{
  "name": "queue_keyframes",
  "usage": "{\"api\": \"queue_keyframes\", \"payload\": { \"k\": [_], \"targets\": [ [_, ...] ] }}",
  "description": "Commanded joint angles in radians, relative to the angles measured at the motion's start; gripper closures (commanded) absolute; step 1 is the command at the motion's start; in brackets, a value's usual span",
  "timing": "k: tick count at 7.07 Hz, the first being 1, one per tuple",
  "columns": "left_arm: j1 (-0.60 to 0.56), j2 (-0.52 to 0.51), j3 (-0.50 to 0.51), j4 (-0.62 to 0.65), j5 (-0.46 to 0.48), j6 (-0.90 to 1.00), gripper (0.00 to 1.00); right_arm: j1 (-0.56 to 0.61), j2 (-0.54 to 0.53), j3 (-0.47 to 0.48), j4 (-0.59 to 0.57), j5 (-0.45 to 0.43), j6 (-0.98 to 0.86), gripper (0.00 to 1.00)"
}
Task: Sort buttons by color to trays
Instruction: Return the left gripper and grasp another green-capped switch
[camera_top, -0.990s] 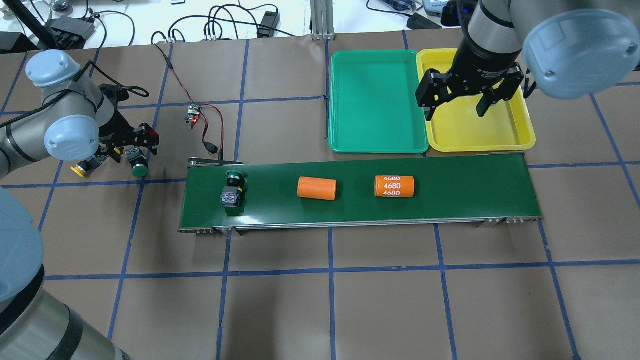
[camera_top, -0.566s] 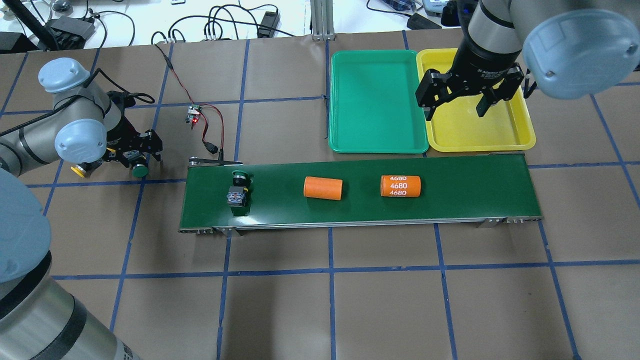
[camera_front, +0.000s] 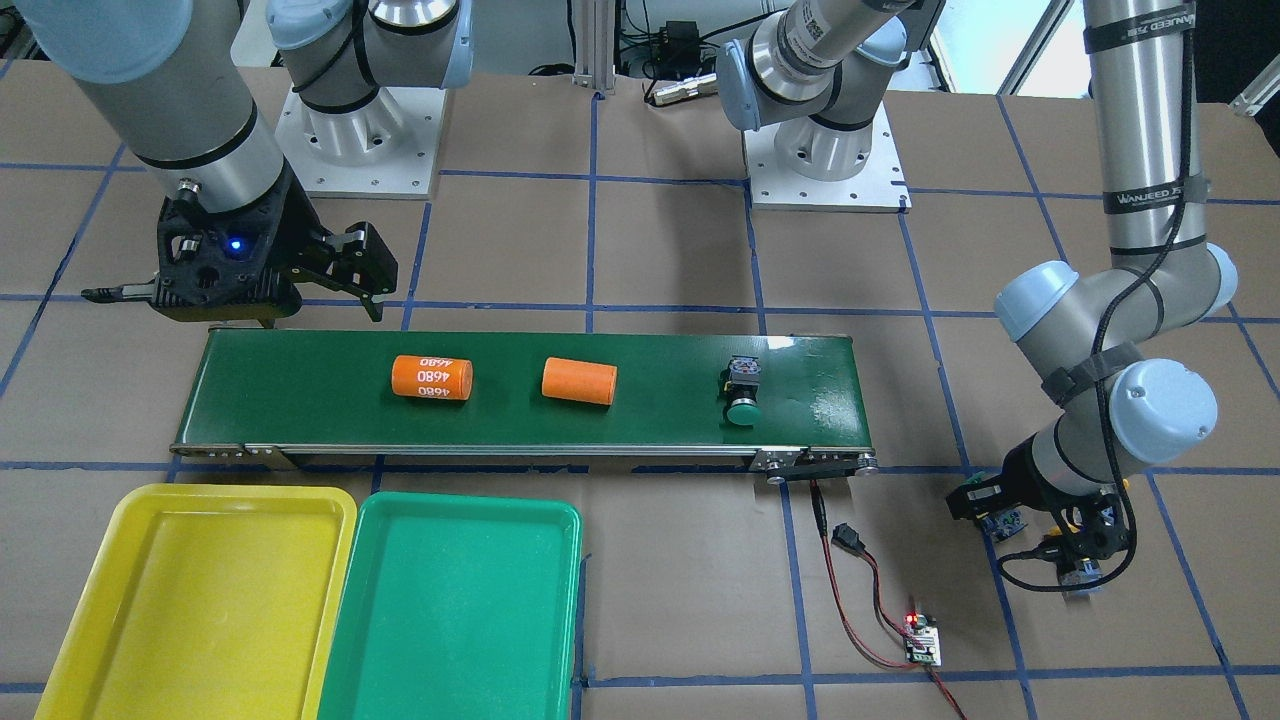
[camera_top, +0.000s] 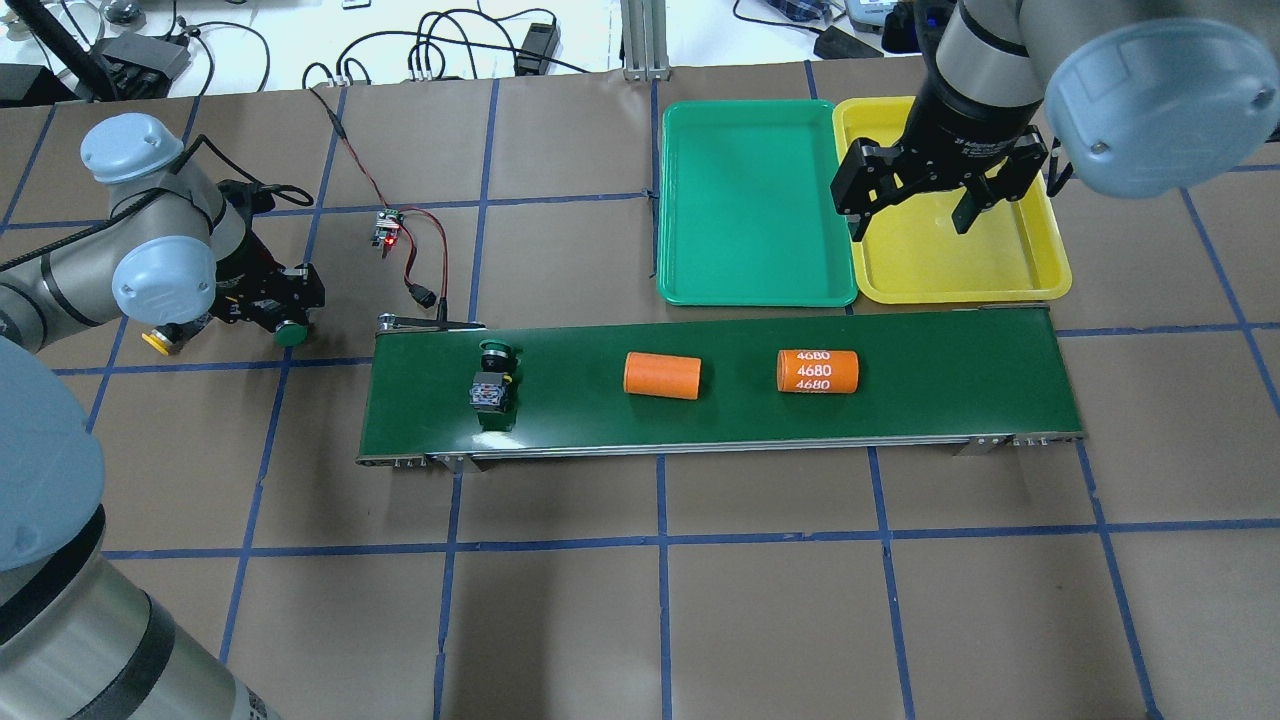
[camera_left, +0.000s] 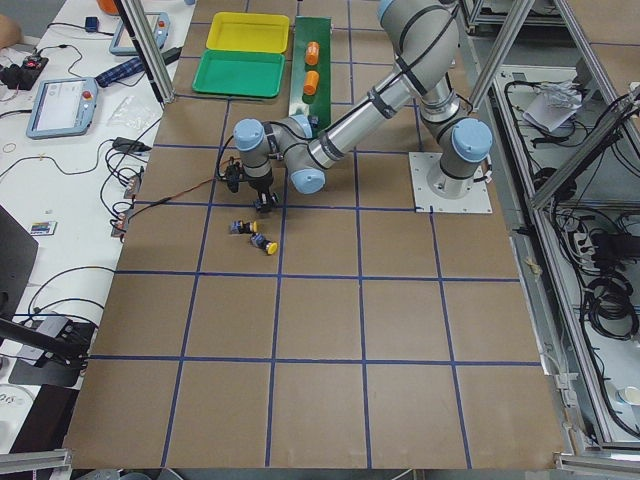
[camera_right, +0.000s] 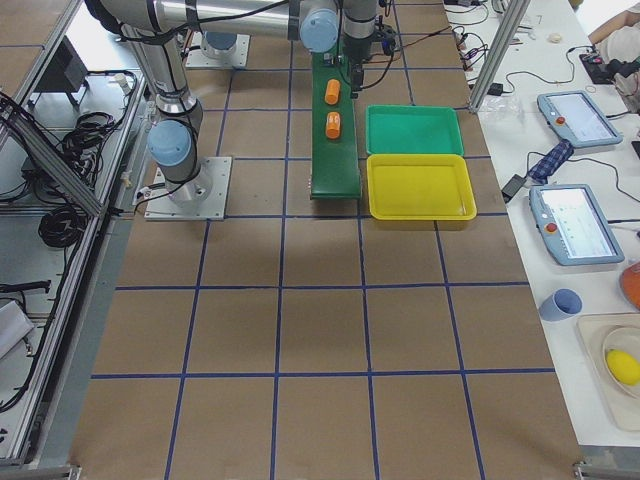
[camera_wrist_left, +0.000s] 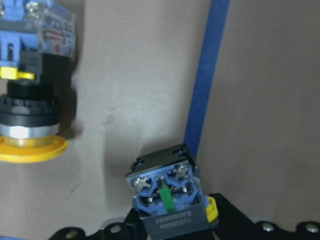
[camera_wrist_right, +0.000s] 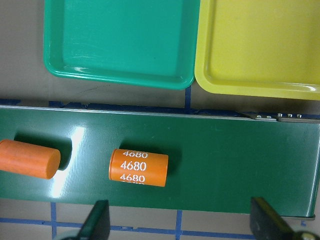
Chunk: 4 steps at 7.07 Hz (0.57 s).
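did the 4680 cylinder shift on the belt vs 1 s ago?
Yes. In the overhead view the 4680 cylinder has travelled right along the conveyor belt: its right end now sits below the green tray's right corner, earlier well short of it.

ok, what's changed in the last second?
The belt carried its green button, plain cylinder and 4680 cylinder rightward in the overhead view. Left gripper closed in on the table's green button; grip unclear. Right gripper, green tray, yellow tray, yellow button: unchanged.

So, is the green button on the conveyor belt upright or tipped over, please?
Tipped over: the green button lies on its side on the conveyor belt, cap facing away from the robot.
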<state>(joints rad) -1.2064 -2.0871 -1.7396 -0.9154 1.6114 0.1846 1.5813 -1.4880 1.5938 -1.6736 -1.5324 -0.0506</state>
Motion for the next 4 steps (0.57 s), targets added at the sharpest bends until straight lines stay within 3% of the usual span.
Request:
{"api": "queue_keyframes", "payload": {
  "k": [1, 2, 4],
  "targets": [
    [-0.021, 0.077, -0.018, -0.026, -0.004, 0.007, 1.0, 0.0, 0.0, 0.0, 0.0, 0.0, 0.0, 0.0],
    [-0.05, 0.137, -0.024, -0.101, -0.013, 0.041, 1.0, -0.001, 0.0, 0.0, 0.0, 0.0, 0.0, 0.0],
    [-0.154, 0.232, -0.069, -0.135, -0.013, 0.091, 1.0, -0.001, 0.0, 0.0, 0.0, 0.0, 0.0, 0.0]
  ]
}}
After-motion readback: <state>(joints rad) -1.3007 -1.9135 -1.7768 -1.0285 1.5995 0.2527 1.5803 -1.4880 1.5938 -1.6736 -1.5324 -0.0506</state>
